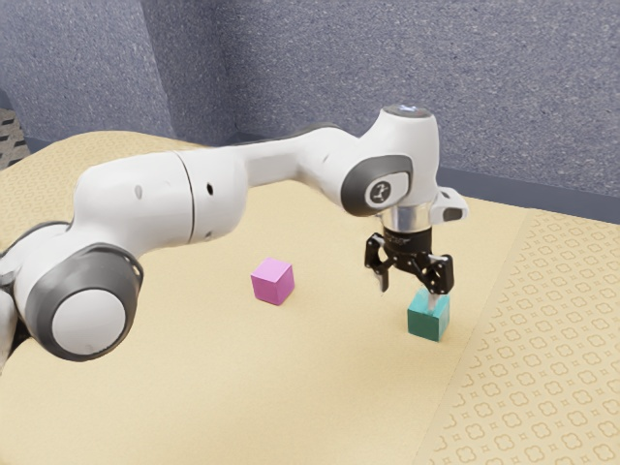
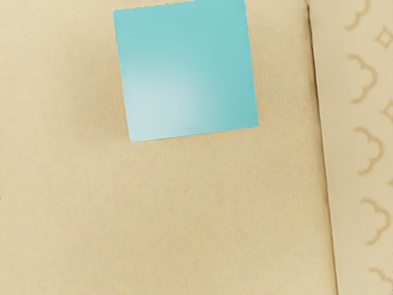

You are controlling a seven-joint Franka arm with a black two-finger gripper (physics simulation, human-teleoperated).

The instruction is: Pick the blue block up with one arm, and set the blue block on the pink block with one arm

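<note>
Exterior view: the white robot arm (image 1: 194, 194) stretches across a plain sand-coloured tabletop (image 1: 242, 387), and its black 2-finger gripper (image 1: 408, 287) hangs just above the small blue-green cube (image 1: 428, 318). Its fingers are spread apart and grip nothing. The cube sits on the table, near a paler strip with a curly pattern (image 1: 542, 368) along the exterior view's right. The small pink cube (image 1: 272, 281) sits well apart, toward the exterior view's left. Speckled grey-blue walls (image 1: 291, 58) close the room behind. Wrist view: the blue-green cube (image 2: 184, 70) lies flat on the tabletop (image 2: 153, 215) beside the patterned strip (image 2: 365, 147).
</note>
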